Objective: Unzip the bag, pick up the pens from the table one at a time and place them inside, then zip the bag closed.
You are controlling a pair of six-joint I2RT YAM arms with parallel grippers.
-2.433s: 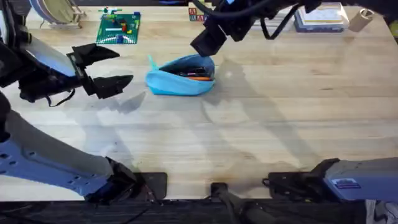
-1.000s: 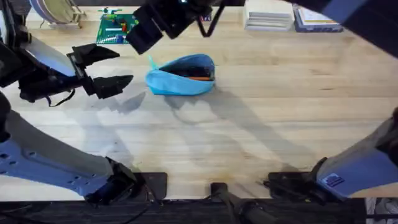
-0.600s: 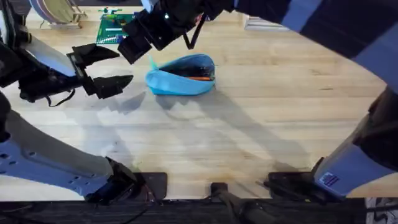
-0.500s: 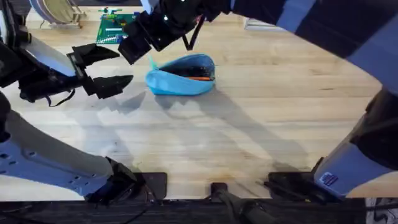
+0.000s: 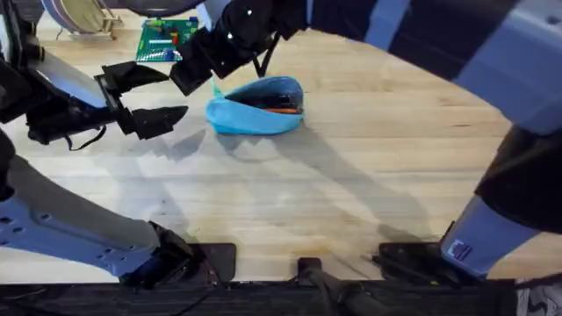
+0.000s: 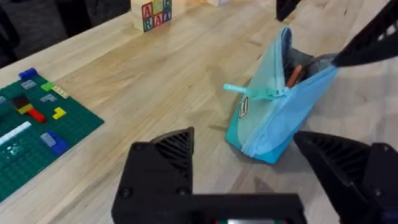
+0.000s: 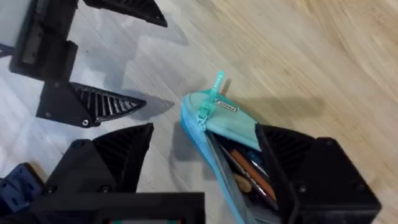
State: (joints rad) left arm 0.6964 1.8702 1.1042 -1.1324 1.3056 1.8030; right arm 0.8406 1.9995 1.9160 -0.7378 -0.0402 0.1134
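The light blue bag (image 5: 255,110) lies on the table (image 5: 369,184) with its zipper open. Pens (image 5: 281,107) rest inside it, one of them orange. My right arm reaches across from the right, and its gripper (image 5: 193,68) hangs open over the bag's left end. In the right wrist view the bag's end (image 7: 227,124) and its zipper pull (image 7: 214,93) lie between the open gripper's (image 7: 205,130) spread fingers, with the pens (image 7: 245,171) inside. My left gripper (image 5: 176,94) stands open just left of the bag (image 6: 280,106), facing the pull (image 6: 249,91).
A green baseplate with small bricks (image 5: 169,39) lies behind the left gripper. Alphabet blocks (image 6: 151,14) stand at the far edge and a wire rack (image 5: 79,17) sits at the back left. Bare wood lies in front of the bag.
My right arm has swung from the bag's right rear across to its left end and come lower. The left arm and the bag have stayed still.
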